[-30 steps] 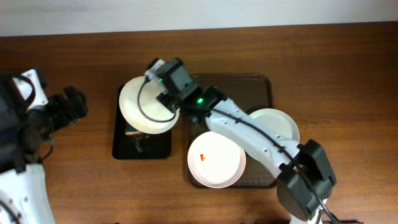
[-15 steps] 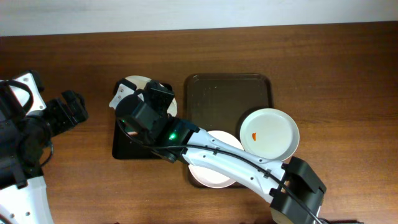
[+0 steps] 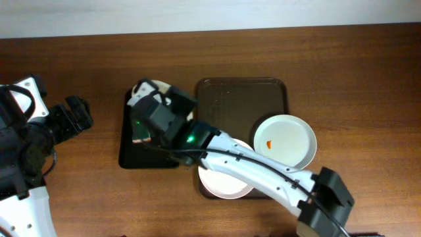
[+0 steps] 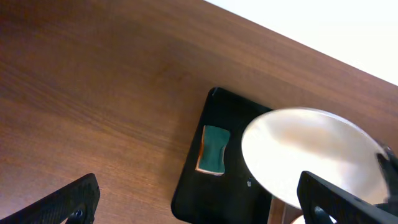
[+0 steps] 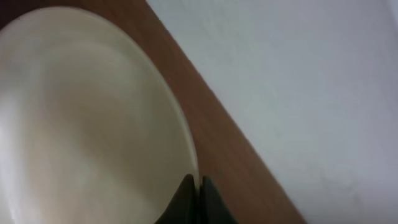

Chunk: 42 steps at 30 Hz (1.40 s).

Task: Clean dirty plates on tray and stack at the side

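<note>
My right gripper (image 3: 152, 108) is shut on the rim of a white plate (image 3: 160, 86) and holds it tilted over the black tray (image 3: 128, 155). In the right wrist view the fingers (image 5: 198, 194) pinch the plate's edge (image 5: 93, 124). The held plate also shows in the left wrist view (image 4: 311, 155). The brown tray (image 3: 230, 105) holds a second plate (image 3: 289, 148) with an orange smear on the plate's left side. A third plate (image 3: 220, 185) lies at the tray's front, mostly under my right arm. My left gripper (image 4: 205, 205) is open and empty, at the far left (image 3: 74, 113).
A green sponge (image 4: 213, 149) lies on the black tray (image 4: 211, 186), left of the held plate; it shows in the overhead view (image 3: 139, 139) too. My right arm crosses the brown tray's front left. A white wall runs along the table's far edge.
My right arm has raised the plate a little higher over the black tray. The smeared plate on the right is now uncovered. The left arm is unchanged.
</note>
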{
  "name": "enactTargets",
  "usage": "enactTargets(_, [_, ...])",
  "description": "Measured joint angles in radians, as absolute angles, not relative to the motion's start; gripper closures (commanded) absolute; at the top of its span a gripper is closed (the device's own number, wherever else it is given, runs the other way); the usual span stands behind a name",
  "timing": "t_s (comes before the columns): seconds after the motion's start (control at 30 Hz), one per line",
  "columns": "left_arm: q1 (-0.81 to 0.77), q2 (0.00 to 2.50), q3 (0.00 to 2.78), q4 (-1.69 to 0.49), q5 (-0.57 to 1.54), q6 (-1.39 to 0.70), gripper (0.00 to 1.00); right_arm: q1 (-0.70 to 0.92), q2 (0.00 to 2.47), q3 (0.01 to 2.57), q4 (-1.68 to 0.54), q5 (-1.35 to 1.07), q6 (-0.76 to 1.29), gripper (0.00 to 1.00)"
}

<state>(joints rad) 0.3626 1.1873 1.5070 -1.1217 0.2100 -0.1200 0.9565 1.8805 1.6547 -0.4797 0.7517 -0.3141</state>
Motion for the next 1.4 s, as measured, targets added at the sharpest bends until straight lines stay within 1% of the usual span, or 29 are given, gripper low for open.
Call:
enactTargets(0.03, [0.363, 1.187, 1.507, -1.122, 0.210, -0.120, 0.00, 0.937, 1.859, 1.653, -0.524, 0.721, -0.271, 0.96])
enactTargets(0.1, [0.363, 1.187, 1.507, -1.121, 0.242, -0.120, 0.00, 0.797, 1.726, 1.652, -0.637, 0.542, -0.094, 0.96])
enactTargets(0.17, [0.363, 1.187, 1.507, -1.117, 0.294, -0.120, 0.00, 0.517, 1.586, 1.661, -0.777, 0.234, 0.080, 0.96])
enactTargets(0.2, [0.363, 1.187, 1.507, -1.115, 0.317, -0.120, 0.00, 0.306, 1.548, 1.662, -0.837, 0.107, 0.140, 0.96])
enactTargets(0.23, [0.367, 1.187, 1.507, -1.115, 0.325, -0.120, 0.00, 0.160, 1.546, 1.666, -0.892, 0.009, 0.171, 0.96])
enactTargets(0.27, [0.368, 1.187, 1.507, -1.113, 0.333, -0.120, 0.00, -0.043, 1.556, 1.663, -0.944, -0.103, 0.207, 0.96])
enactTargets(0.3, [0.369, 1.187, 1.507, -1.113, 0.334, -0.120, 0.00, -0.113, 1.563, 1.662, -0.965, -0.144, 0.214, 0.96])
enactTargets(0.37, [0.369, 1.187, 1.507, -1.113, 0.342, -0.120, 0.00, -0.351, 1.600, 1.631, -1.001, -0.228, 0.236, 0.96])
enactTargets(0.43, [0.367, 1.187, 1.507, -1.113, 0.342, -0.120, 0.00, -0.479, 1.635, 1.597, -0.991, -0.253, 0.262, 0.96])
enactTargets(0.5, [0.367, 1.187, 1.507, -1.113, 0.344, -0.120, 0.00, -0.668, 1.729, 1.522, -0.949, -0.276, 0.286, 0.96])
enactTargets(0.6, [0.368, 1.187, 1.507, -1.114, 0.345, -0.120, 0.00, -0.794, 1.843, 1.464, -0.900, -0.275, 0.310, 0.96])
enactTargets(0.63, [0.368, 1.187, 1.507, -1.114, 0.345, -0.120, 0.00, -0.810, 1.887, 1.452, -0.888, -0.271, 0.314, 0.93])
enactTargets(0.67, [0.368, 1.187, 1.507, -1.114, 0.344, -0.120, 0.00, -0.811, 1.907, 1.449, -0.886, -0.261, 0.315, 0.71])
enactTargets(0.7, [0.368, 1.187, 1.507, -1.114, 0.345, -0.120, 0.00, -0.810, 1.921, 1.449, -0.882, -0.252, 0.316, 0.54])
enactTargets(0.73, [0.368, 1.187, 1.507, -1.114, 0.344, -0.120, 0.00, -0.810, 1.922, 1.449, -0.880, -0.245, 0.324, 0.48])
enactTargets(0.77, [0.368, 1.187, 1.507, -1.114, 0.345, -0.120, 0.00, -0.810, 1.922, 1.449, -0.881, -0.244, 0.314, 0.45])
enactTargets(0.83, [0.368, 1.187, 1.507, -1.114, 0.345, -0.120, 0.00, -0.807, 1.922, 1.449, -0.882, -0.267, 0.305, 0.45])
enactTargets(0.9, [0.368, 1.187, 1.507, -1.113, 0.345, -0.120, 0.00, -0.766, 1.908, 1.449, -0.888, -0.355, 0.242, 0.46])
enactTargets(0.93, [0.368, 1.187, 1.507, -1.114, 0.344, -0.120, 0.00, -0.688, 1.887, 1.449, -0.947, -0.402, 0.187, 0.49])
enactTargets(0.97, [0.368, 1.187, 1.507, -1.114, 0.345, -0.120, 0.00, -0.606, 1.876, 1.451, -1.005, -0.417, 0.150, 0.49])
enactTargets(1.0, [0.368, 1.187, 1.507, -1.113, 0.345, -0.120, 0.00, -0.468, 1.868, 1.451, -1.043, -0.410, 0.113, 0.50])
enactTargets(1.03, [0.368, 1.187, 1.507, -1.114, 0.345, -0.120, 0.00, -0.379, 1.867, 1.451, -1.087, -0.353, 0.109, 0.53])
enactTargets(1.07, [0.368, 1.186, 1.507, -1.114, 0.345, -0.120, 0.00, -0.274, 1.867, 1.449, -1.132, -0.235, 0.128, 0.54])
enactTargets(1.13, [0.368, 1.187, 1.507, -1.113, 0.344, -0.120, 0.00, -0.134, 1.863, 1.408, -1.159, -0.077, 0.157, 0.56])
enactTargets(1.17, [0.368, 1.187, 1.507, -1.113, 0.345, -0.120, 0.00, -0.094, 1.861, 1.379, -1.157, 0.008, 0.201, 0.60])
enactTargets(1.23, [0.368, 1.187, 1.507, -1.115, 0.345, -0.120, 0.00, -0.066, 1.860, 1.311, -1.156, 0.116, 0.266, 0.74])
enactTargets(1.3, [0.368, 1.187, 1.507, -1.115, 0.345, -0.120, 0.00, -0.076, 1.859, 1.272, -1.148, 0.149, 0.297, 0.89])
enactTargets(1.33, [0.368, 1.187, 1.507, -1.115, 0.345, -0.120, 0.00, -0.078, 1.859, 1.265, -1.150, 0.153, 0.306, 0.94])
enactTargets(1.4, [0.368, 1.187, 1.507, -1.115, 0.345, -0.120, 0.00, -0.079, 1.859, 1.253, -1.154, 0.153, 0.315, 0.96])
